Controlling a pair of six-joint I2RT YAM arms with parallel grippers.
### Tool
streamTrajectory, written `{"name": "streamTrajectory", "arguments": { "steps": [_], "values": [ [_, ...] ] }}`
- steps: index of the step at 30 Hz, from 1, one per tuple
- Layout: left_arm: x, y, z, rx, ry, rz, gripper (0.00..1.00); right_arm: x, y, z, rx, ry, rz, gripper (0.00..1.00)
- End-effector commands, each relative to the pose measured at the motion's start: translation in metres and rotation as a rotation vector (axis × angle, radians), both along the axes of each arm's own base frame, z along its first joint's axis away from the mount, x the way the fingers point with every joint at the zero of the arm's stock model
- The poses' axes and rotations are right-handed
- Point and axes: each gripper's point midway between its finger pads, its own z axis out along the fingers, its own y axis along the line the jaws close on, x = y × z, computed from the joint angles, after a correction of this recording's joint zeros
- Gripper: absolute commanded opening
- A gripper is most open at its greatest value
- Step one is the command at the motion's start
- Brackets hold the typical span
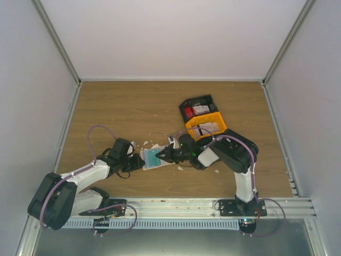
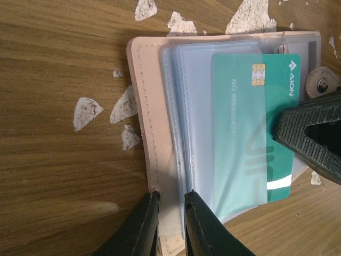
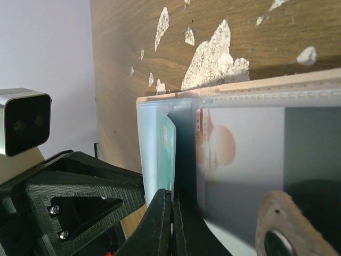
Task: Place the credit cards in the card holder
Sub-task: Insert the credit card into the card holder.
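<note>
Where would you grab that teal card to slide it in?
Pinch the teal card by its bare long edge, coming from the snap tab side. The rest lies flat under the clear sleeve of the card holder, so only that strip is free.

one wallet [image 2: 152, 106], one teal card [image 2: 240, 144]

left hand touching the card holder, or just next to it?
Touching. In the left wrist view, the left hand has one finger on each side of the card holder, with its beige edge between them but not yet pinched.
</note>
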Motion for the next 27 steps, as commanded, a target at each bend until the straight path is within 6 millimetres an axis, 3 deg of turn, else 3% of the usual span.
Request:
{"name": "streamTrajectory", "arguments": {
  "steps": [1,10,22,27],
  "values": [
    [-0.01,-0.001,-0.011,-0.006,0.028,-0.031,0.18,-0.012,0.005,-0.018,-0.053,0.026,0.035,0.0],
    [-0.009,0.0,-0.011,0.0,0.023,-0.03,0.18,-0.015,0.001,-0.025,-0.124,0.006,0.086,0.04],
    [0.001,-0.005,0.012,-0.027,-0.033,-0.03,0.18,0.006,-0.022,0.0,-0.322,-0.147,0.007,0.4],
    [0.008,-0.008,0.026,-0.031,-0.062,-0.035,0.21,0.012,-0.024,0.003,-0.419,-0.211,0.012,0.43]
  ]
}}
